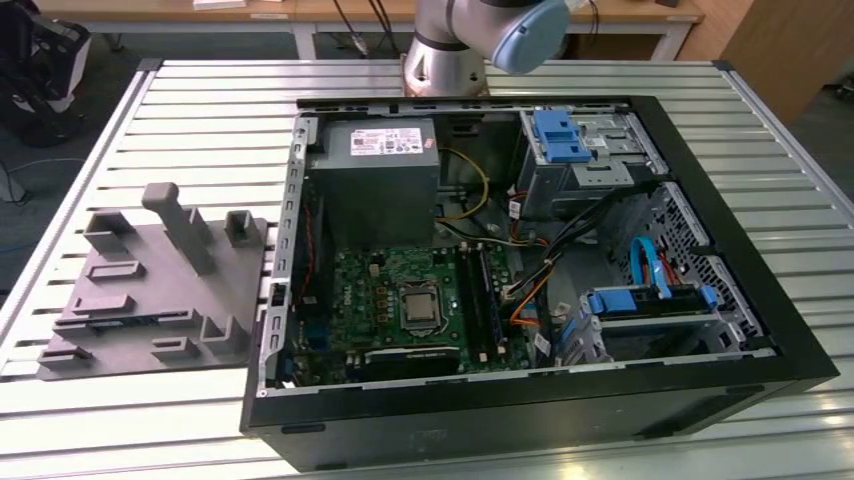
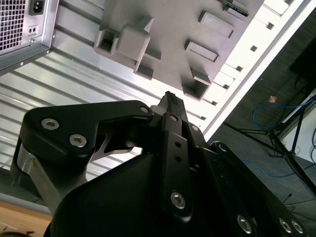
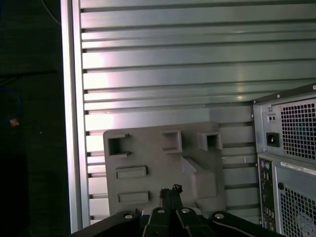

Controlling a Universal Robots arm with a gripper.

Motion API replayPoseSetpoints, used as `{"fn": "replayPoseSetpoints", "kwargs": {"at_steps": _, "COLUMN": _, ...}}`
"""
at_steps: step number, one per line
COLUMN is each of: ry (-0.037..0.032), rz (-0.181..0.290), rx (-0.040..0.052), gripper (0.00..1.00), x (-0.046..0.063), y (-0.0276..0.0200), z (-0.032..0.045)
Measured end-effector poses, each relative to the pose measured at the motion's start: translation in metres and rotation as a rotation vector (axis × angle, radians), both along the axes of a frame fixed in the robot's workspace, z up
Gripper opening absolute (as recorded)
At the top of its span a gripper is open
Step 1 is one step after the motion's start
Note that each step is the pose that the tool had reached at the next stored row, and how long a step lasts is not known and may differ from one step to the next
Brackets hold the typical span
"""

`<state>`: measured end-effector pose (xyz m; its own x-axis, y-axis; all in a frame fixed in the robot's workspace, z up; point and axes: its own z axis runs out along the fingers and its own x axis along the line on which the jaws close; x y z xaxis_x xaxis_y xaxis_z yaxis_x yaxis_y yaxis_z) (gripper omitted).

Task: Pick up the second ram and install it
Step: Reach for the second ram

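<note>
1. The black claw [image 3: 170, 190] is hanging over the slatted aluminium table [image 3: 197, 64], and in both wrist views its fingertips are meeting with no gap showing and nothing between them, so it is carrying nothing
2. Just beyond the fingertips, the grey moulded holder tray [image 3: 148, 153] with raised blocks and pockets is lying flat on the table; the pockets are probably there to keep each part in a known spot and pose for gripping
3. The second ram, a thin dark green-black stick [image 1: 104, 321], appears to be resting in a long pocket of that tray, at the tray's edge farthest from the claw, and it is peeping in at the border of the second wrist view [image 2: 236, 5]; the claw is not touching it
4. Beside the tray, to one side of the claw, the black computer case [image 1: 747, 300] is lying with its side open, which is likely leaving the green motherboard [image 1: 387, 290] facing upward for access from above
5. A white label is showing on the grey power supply box [image 1: 380, 145], and small marks are sitting by the rear sockets, but the print is too small to make out
</note>
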<state>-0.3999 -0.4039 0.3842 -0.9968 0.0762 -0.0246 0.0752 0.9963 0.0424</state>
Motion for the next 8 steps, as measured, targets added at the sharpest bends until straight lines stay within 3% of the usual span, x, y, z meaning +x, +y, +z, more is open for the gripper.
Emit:
{"fn": "replayPoseSetpoints", "kwargs": {"at_steps": 3, "ry": 0.0000, "rz": 0.000, "rx": 0.0000, "gripper": 0.10, "x": -0.001, "y": -0.0063, "z": -0.0031}}
{"fn": "replayPoseSetpoints", "kwargs": {"at_steps": 8, "ry": 0.0000, "rz": 0.000, "rx": -0.0005, "gripper": 0.10, "x": -0.002, "y": -0.0127, "z": -0.0088}}
